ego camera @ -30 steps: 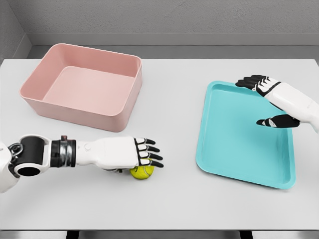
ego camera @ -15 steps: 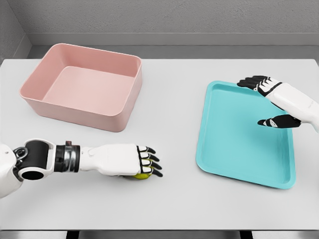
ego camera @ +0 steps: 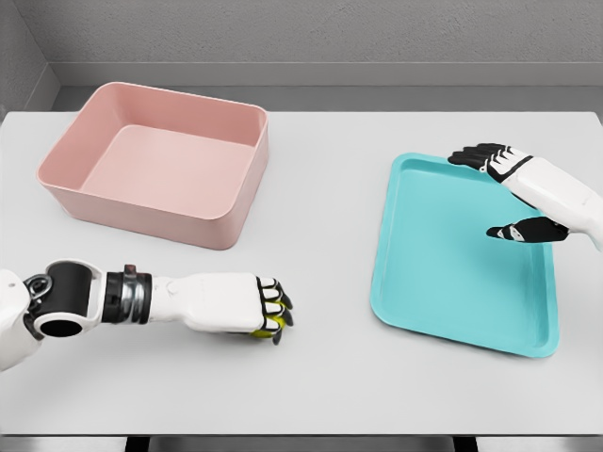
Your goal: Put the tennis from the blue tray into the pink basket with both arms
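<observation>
Both hands show: our left hand (ego camera: 247,305) grips the tennis ball (ego camera: 266,329) beneath its curled fingers; our right hand (ego camera: 516,188) spreads wide over the blue tray (ego camera: 433,282).

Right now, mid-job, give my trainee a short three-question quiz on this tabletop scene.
1. True or false: the yellow-green tennis ball lies in the flat turquoise plastic tray.
2. Which hand covers the ball: A) left hand B) right hand C) neither?
3. Fill in: the rectangular pink plastic basket holds ____.

Key:
1. False. The ball sits on the white table, under the left hand's curled fingers.
2. A. The right hand hovers open over the tray's far right corner.
3. Nothing; its inside shows bare.
</observation>
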You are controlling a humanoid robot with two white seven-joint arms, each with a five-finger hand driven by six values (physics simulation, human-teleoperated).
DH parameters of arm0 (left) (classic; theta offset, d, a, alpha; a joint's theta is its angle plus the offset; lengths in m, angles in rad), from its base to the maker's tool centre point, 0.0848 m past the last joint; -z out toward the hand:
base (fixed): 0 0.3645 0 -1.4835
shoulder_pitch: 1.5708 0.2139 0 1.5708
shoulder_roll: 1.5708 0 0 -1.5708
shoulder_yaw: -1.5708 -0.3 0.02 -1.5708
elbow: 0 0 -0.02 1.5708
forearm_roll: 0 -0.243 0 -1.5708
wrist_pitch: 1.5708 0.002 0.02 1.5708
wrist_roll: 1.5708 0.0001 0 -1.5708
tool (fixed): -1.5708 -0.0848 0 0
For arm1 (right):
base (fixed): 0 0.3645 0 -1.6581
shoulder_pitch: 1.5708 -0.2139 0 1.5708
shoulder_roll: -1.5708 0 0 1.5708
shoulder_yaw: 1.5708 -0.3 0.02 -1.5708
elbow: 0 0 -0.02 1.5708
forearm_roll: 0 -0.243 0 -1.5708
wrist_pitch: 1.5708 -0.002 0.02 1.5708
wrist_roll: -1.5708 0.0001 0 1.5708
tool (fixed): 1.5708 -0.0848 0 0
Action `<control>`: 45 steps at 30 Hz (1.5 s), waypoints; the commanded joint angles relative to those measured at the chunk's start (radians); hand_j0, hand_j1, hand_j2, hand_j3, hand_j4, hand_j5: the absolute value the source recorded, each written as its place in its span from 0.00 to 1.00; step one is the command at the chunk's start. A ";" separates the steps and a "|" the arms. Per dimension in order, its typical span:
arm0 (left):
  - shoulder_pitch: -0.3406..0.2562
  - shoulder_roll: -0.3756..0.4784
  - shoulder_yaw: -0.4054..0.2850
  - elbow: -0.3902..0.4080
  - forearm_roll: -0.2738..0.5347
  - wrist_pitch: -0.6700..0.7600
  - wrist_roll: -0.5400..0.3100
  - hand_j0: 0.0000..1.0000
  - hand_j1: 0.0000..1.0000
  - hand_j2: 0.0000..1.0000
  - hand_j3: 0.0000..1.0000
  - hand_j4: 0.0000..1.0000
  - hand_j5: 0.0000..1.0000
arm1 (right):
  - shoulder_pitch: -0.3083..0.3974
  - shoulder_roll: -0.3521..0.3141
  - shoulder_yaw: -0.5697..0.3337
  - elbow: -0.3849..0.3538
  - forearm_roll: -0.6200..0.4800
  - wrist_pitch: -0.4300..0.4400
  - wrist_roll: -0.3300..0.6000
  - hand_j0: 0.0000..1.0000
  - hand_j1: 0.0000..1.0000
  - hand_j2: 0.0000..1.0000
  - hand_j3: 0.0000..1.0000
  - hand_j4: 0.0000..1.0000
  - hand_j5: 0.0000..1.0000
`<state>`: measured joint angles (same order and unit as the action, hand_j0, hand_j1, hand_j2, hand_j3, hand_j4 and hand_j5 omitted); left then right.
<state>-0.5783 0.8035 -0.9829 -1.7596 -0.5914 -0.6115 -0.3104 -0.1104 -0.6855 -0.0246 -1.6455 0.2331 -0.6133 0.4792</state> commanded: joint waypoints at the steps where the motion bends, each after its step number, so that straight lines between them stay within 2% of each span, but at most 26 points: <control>1: -0.002 0.006 0.001 -0.001 0.009 0.001 -0.001 0.55 0.55 0.55 0.55 0.55 0.55 | 0.000 0.000 0.000 0.000 -0.008 0.002 -0.001 1.00 1.00 1.00 1.00 1.00 1.00; 25: -0.152 0.039 0.010 0.000 0.062 0.001 -0.001 0.55 0.55 0.55 0.55 0.55 0.55 | 0.000 -0.002 0.000 0.003 -0.008 0.002 -0.001 1.00 1.00 1.00 1.00 1.00 1.00; 36: -0.201 0.051 0.021 0.003 0.070 0.001 -0.001 0.55 0.55 0.55 0.55 0.55 0.55 | 0.000 -0.003 -0.001 0.003 -0.008 0.002 -0.001 1.00 1.00 1.00 1.00 1.00 1.00; 45: -0.241 0.051 0.044 0.043 0.087 0.001 -0.001 0.55 0.55 0.55 0.55 0.55 0.55 | 0.000 -0.003 -0.001 0.006 -0.008 0.002 -0.001 1.00 1.00 1.00 1.00 1.00 1.00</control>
<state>-0.8222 0.8543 -0.9441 -1.7299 -0.5115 -0.6129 -0.3115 -0.1104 -0.6878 -0.0259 -1.6397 0.2331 -0.6133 0.4791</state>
